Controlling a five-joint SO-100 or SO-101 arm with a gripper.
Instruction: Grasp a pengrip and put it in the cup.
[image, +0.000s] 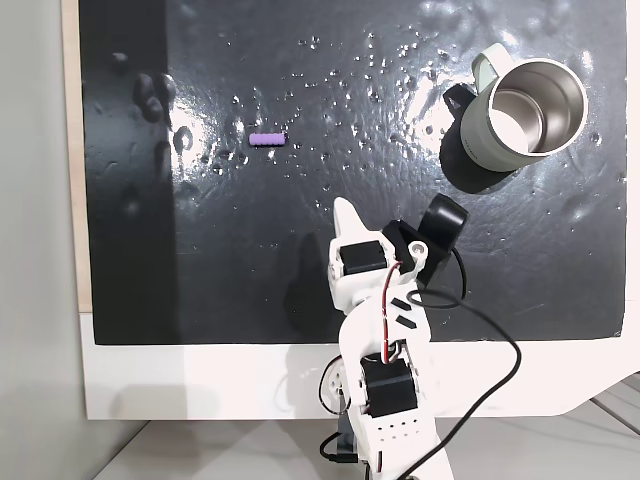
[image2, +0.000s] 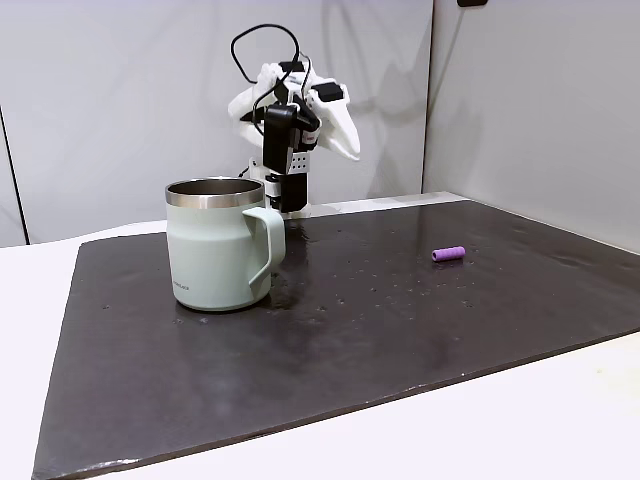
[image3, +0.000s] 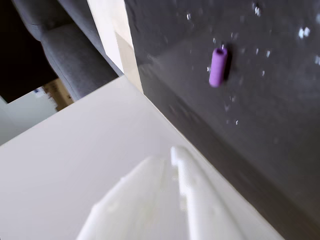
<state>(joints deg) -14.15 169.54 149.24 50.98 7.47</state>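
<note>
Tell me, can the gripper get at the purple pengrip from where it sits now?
Probably yes: the pengrip lies alone on the dark mat, the cup stands far off, and nothing sits between it and the gripper.

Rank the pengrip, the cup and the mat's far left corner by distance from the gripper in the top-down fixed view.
1. Pengrip: up and left of the gripper, lying on the mat.
2. Cup: upper right, handle turned left.
3. Mat's far left corner: top left, clearly farthest.
</note>
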